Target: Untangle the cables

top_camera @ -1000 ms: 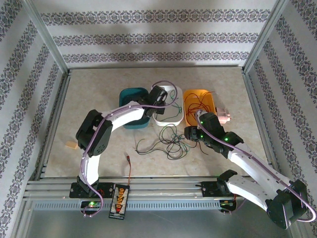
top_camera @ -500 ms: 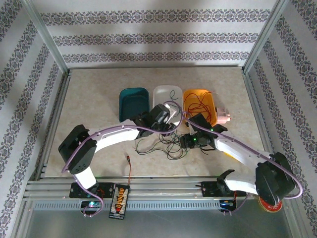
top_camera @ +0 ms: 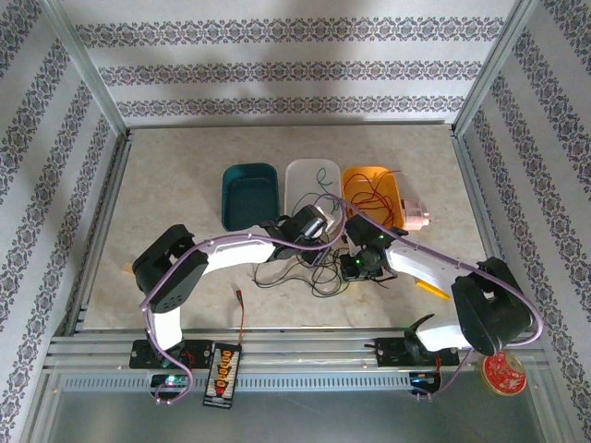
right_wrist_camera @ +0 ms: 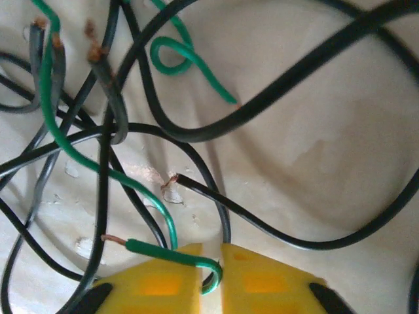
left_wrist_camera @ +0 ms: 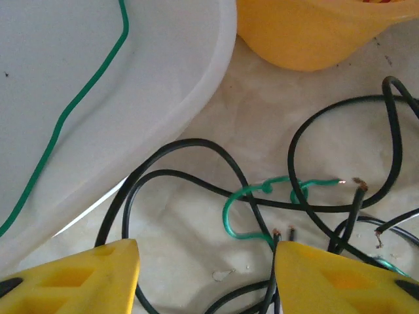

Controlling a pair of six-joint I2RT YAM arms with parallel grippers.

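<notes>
The tangle of cables (top_camera: 312, 269) lies loose on the table (top_camera: 166, 185), centre of the top view and just below the white bin (left_wrist_camera: 163, 65). It is mostly black cables (right_wrist_camera: 249, 114) with a few green ones threaded through them. One more green wire lies inside the white bin, and red cables (top_camera: 369, 196) sit in the orange bin (left_wrist_camera: 308, 39) to its right.

These are thin, light, limp wires with smooth insulation and bare copper tips. They will likely slide over one another easily, but any loop can snag and drag the whole heap along. The best hold looks to be near a free end, so that the strand can be drawn out lengthwise rather than lifted from the middle. A firm pinch seems needed, since the sheath is slippery.

At the bottom of the right wrist view, the right gripper (right_wrist_camera: 211, 281) has its yellow fingers pressed together. A green cable (right_wrist_camera: 170, 256) is hooked into the seam between them, close to its stripped end.

At the bottom of the left wrist view, the left gripper (left_wrist_camera: 204, 281) stands with its jaws apart and holds nothing. It hovers low over black loops and a short knotted green piece (left_wrist_camera: 262, 193), just beside the white bin's rim.
</notes>
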